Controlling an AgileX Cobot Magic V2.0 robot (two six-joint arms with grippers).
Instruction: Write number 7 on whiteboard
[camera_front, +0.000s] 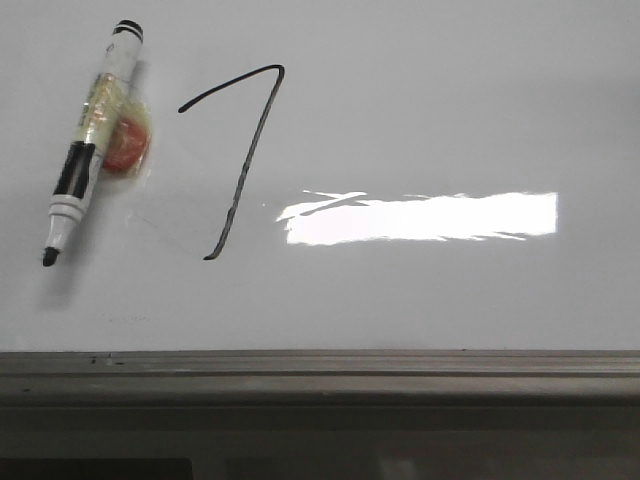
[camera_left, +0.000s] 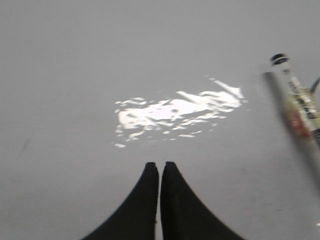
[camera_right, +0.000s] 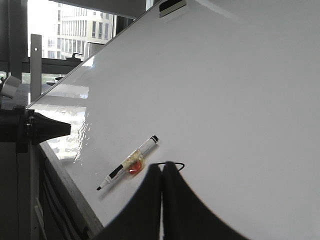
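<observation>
There's the 7 (camera_front: 243, 160), thin black marker line on the whiteboard (camera_front: 450, 100), sitting in the left half of the front view. Its short top bar climbs from lower left to a sharp corner at upper right, then the long stem slants down and back to the left, ending in a small hook at the foot. So the figure's long axis runs from upper right to lower left, leaning.

Just to the left of it lies a marker (camera_front: 92, 140), uncapped, on nearly the same slant: black end up, dark chisel tip down toward the lower left. White barrel, black grip band, and a wad of clear yellowish tape with something red stuck to its side.

The board is glossy and smooth, flat white, with a bright rectangular glare patch (camera_front: 430, 217) to the right of the stem's foot. A dull grey metal rail (camera_front: 320, 375) runs along the bottom edge.

Left gripper (camera_left: 160, 167): black tapered fingers pressed together, holding nothing, over bare board with the marker off to one side. Right gripper (camera_right: 161, 167): fingers also pressed tight together, empty, well back from the board, the marker and the 7 visible beyond it.
</observation>
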